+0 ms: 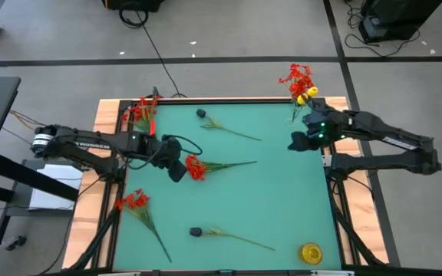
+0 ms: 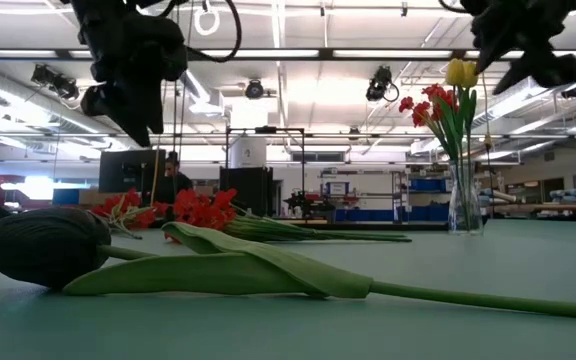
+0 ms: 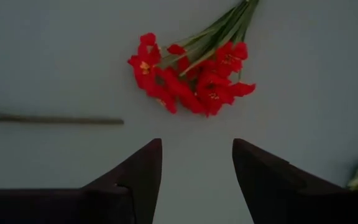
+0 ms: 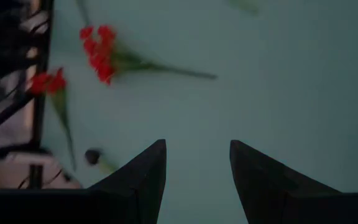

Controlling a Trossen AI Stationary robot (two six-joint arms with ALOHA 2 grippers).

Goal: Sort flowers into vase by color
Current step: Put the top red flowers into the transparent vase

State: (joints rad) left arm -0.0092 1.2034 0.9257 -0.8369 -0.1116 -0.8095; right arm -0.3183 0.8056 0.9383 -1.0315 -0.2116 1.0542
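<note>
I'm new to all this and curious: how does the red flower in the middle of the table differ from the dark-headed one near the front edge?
The red flower has a bright clustered bloom; the dark-headed flower ends in a small, closed, near-black head.

The red flower lies mid-table, just ahead of the open left gripper; the dark-headed flower lies near the front edge, with no gripper close.

Both lie flat on the green table, on long thin green stems running toward the table's right side.

Matt green table top (image 1: 282, 199), pale wood rim.
Vase (image 2: 465, 205) at far right corner: clear glossy glass. Flowers (image 3: 191, 78): cloth-like red petals, smooth plastic-looking stems. Gripper fingers (image 3: 138, 177): dark matt plastic, by the look.
</note>
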